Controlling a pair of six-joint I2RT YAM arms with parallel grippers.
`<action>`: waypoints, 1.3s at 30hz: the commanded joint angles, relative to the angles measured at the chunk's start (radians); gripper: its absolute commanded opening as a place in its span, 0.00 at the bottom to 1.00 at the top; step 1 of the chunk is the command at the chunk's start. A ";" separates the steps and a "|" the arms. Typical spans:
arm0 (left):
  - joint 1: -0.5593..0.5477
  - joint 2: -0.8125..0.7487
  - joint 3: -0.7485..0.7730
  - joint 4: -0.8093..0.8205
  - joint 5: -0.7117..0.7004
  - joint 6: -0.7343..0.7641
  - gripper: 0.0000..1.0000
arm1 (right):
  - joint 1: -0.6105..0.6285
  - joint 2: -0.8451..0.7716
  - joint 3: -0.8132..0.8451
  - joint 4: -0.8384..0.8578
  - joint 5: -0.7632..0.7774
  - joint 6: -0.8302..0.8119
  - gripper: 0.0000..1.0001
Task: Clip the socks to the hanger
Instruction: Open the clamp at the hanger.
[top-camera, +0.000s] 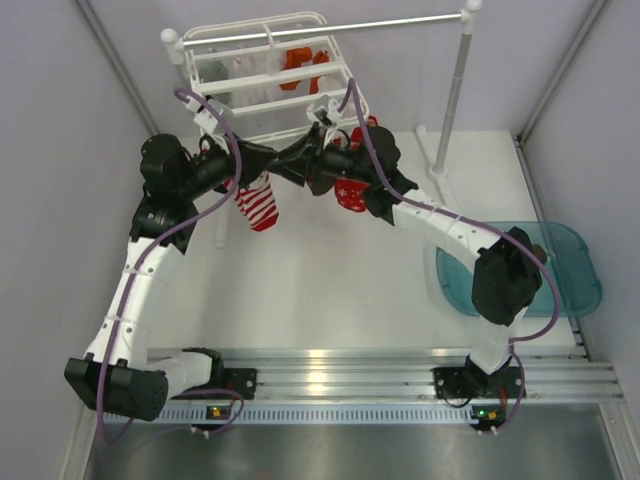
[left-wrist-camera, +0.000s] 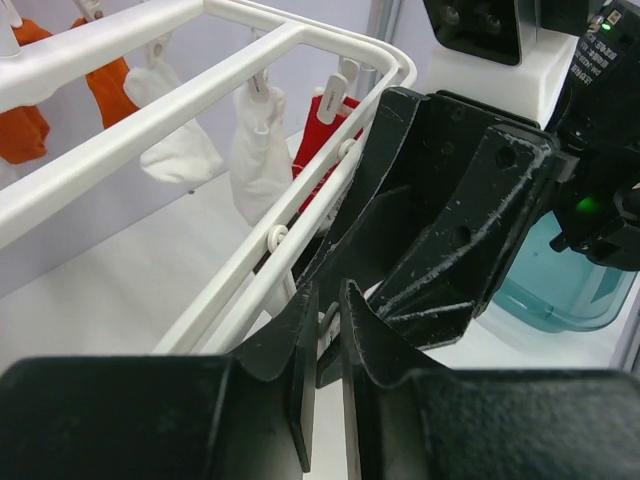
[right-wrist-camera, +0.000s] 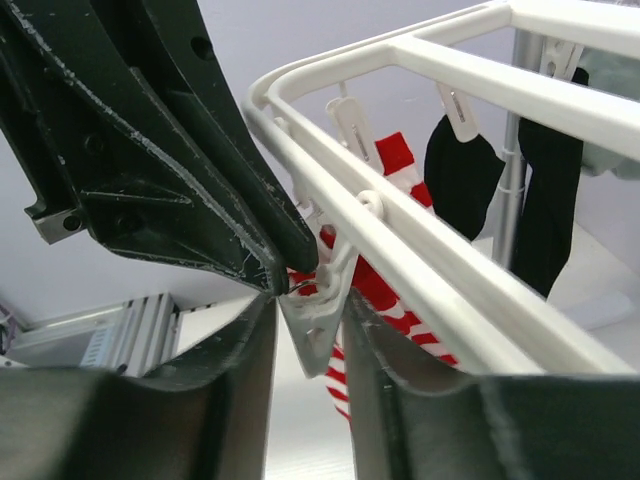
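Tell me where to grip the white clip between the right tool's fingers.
Grip the clip across its two flat faces, coming up from under the hanger rail. It hangs down with those faces exposed to either side, and the right tool brackets it that way.

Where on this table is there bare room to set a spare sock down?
The widest bare patch of the table lies between the hanger, the teal tray and the base track. It is crowded under the hanger's front edge, where the left gripper and right gripper meet at a clip.
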 joint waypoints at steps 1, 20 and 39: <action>0.005 0.001 0.038 0.019 -0.043 -0.040 0.00 | 0.004 -0.010 0.058 0.030 -0.010 0.009 0.39; 0.005 0.028 0.113 -0.071 -0.078 -0.218 0.10 | 0.079 -0.019 0.115 -0.208 0.247 -0.393 0.00; 0.005 -0.091 0.024 -0.137 -0.314 -0.405 0.50 | 0.068 -0.022 0.075 -0.132 0.127 -0.168 0.00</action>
